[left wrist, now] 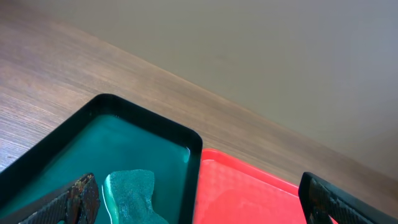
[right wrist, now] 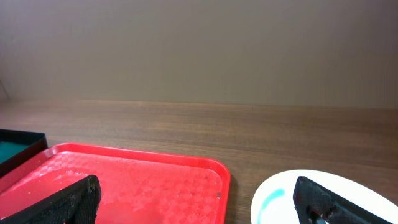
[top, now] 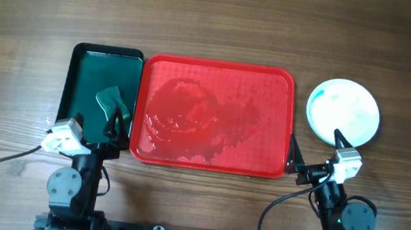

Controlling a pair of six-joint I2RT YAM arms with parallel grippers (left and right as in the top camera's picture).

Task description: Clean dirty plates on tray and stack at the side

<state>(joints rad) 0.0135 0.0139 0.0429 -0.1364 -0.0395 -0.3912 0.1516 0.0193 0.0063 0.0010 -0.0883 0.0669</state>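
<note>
The red tray [top: 218,73] lies in the middle of the table with a wet film and no plates on it. It also shows in the left wrist view [left wrist: 249,193] and the right wrist view [right wrist: 137,177]. A stack of white plates [top: 343,110] with faint teal marks sits on the table right of the tray, and it also shows in the right wrist view [right wrist: 280,199]. My left gripper [top: 116,124] is open over the front part of the green tray. My right gripper [top: 312,152] is open between the red tray's front right corner and the plates.
A dark green tray [top: 84,77] with teal liquid stands left of the red tray. A teal sponge [top: 111,99] lies in it, also in the left wrist view [left wrist: 132,193]. Cables run along the table's front edge.
</note>
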